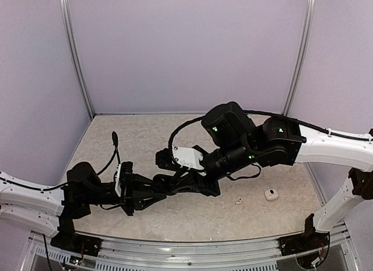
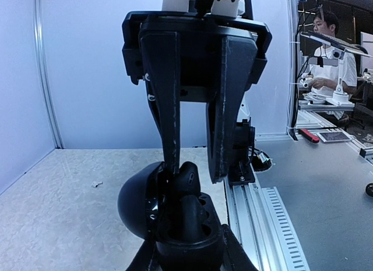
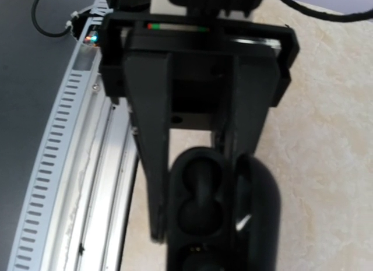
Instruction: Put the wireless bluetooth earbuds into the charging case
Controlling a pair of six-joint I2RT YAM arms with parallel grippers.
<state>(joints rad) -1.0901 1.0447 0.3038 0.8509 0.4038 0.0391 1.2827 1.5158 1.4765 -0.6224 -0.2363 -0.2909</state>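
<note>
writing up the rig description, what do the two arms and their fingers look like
Both the left arm and right arm have white tube links joined by black joint housings. Small green lights glow on the right arm's joints, a black cable loops along it, and the fingers are long, flat, tapering and black.

One black case (image 2: pixel 137 204), one white case (image 1: pixel 271 194), one white earbud (image 1: pixel 238 201).

Black charging case (image 2: pixel 137 204); white earbud (image 1: pixel 238 201); beige mottled table (image 1: pixel 145 137).
</note>
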